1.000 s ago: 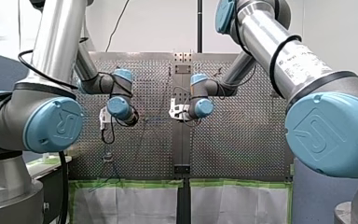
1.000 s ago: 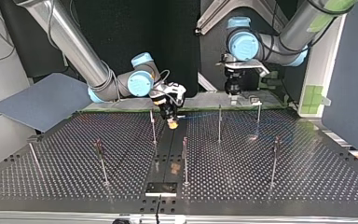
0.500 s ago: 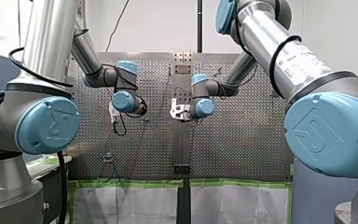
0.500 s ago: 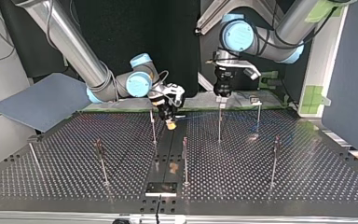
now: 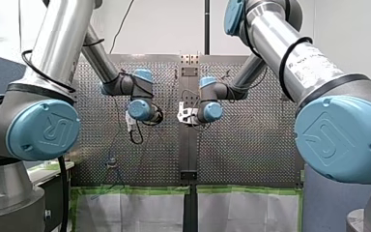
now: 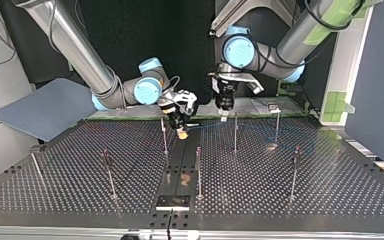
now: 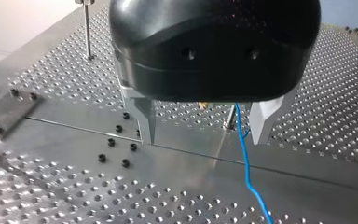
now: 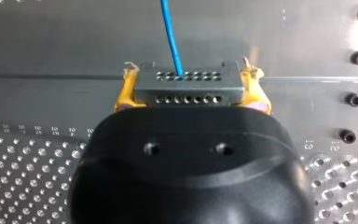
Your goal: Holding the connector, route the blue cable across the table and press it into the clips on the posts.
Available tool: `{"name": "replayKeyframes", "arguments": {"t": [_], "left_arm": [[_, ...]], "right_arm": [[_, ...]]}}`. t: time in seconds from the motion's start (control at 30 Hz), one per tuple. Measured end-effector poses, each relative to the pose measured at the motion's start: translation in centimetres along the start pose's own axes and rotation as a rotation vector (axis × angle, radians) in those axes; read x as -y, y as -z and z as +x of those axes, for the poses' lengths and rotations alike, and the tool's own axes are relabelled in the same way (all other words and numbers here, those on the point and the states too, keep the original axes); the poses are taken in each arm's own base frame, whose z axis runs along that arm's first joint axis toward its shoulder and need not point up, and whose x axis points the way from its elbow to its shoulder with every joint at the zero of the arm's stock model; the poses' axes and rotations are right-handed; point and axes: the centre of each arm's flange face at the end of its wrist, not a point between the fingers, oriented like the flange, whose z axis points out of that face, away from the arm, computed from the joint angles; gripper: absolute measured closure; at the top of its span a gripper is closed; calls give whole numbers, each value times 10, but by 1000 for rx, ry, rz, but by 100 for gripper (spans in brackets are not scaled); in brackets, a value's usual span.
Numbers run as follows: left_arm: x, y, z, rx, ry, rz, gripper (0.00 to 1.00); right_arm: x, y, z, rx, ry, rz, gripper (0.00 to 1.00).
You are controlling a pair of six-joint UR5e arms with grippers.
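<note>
Blue cable (image 8: 172, 37) leaves the far face of the grey connector (image 8: 189, 86), which my right claw (image 6: 182, 131) pinches between its yellow pads (image 8: 256, 93). Judgement: the grip is on the block, not the wire, so the cable can be drawn along without kinking at the plug. In the top view this claw hangs low over the counter (image 6: 80, 190), just right of a far post (image 6: 164, 134).

My left claw (image 7: 205, 128) is spread, with a metal finger (image 7: 145, 116) on each side of the cable and neither touching it. A thin post (image 7: 230, 120) stands under the gap. Judgement: the claw sits astride the cable to guide or press it down onto that post; this step is not yet done. From there the cable runs on faintly toward the top view's right.

Containers: none in view. The clips are the only holders; cannot tell whether any already grips the cable.
</note>
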Motion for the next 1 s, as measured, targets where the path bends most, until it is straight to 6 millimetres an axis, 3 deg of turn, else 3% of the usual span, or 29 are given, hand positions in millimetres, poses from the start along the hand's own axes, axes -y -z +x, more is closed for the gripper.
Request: {"name": "replayKeyframes", "arguments": {"t": [0.5,0.77,1.0], "left_arm": [[4,-44,26,-3,25,-41,0],[0,-68,20,49,68,-70,0],[8,-80,38,28,65,-51,0]], "right_arm": [[-1,0,0,0,0,0,100],[-6,-1,1,-2,-1,-7,100],[-9,-1,1,-4,-2,-10,100]]}}
